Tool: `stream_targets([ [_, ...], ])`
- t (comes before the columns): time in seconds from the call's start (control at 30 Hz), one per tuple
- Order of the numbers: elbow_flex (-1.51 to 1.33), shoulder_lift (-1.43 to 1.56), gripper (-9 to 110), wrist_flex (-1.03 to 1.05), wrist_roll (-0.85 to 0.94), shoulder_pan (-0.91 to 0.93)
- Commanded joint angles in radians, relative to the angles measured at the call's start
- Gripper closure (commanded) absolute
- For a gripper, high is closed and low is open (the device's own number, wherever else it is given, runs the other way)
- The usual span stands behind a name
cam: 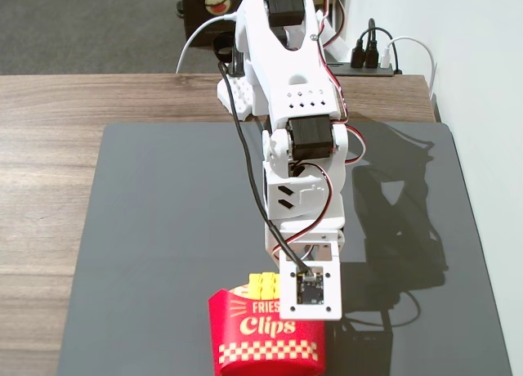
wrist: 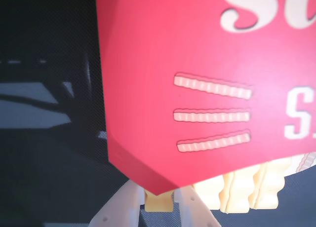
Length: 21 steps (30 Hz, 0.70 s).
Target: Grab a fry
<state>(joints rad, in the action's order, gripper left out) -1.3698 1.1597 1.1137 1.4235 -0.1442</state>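
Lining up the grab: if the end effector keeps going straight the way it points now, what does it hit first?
Likely a fry sticking out of the red carton; the end effector fingers already flank it. Depth is unclear.

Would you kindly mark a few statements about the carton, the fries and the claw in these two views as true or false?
1. The red carton stands on a dark mat. True.
2. The fries lie scattered on the mat. False: they stand in the carton, their tops above its rim.
3. The carton reads "Clips". True.
4. The arm reaches away from the carton. False: it stretches toward it, its camera plate overlapping the carton's right side in the fixed view.
5. The wrist view shows the claw empty and far from the fries. False: a pale fry end sits between its fingers.
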Motion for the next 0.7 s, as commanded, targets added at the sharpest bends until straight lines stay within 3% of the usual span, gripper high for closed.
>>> stream_targets([
  [0.0,0.018,0.035,101,-0.012,-0.006,0.011],
  [0.33,-0.051,0.127,101,0.021,-0.023,0.005],
  [0.67,-0.387,0.408,101,-0.014,-0.023,0.012],
])
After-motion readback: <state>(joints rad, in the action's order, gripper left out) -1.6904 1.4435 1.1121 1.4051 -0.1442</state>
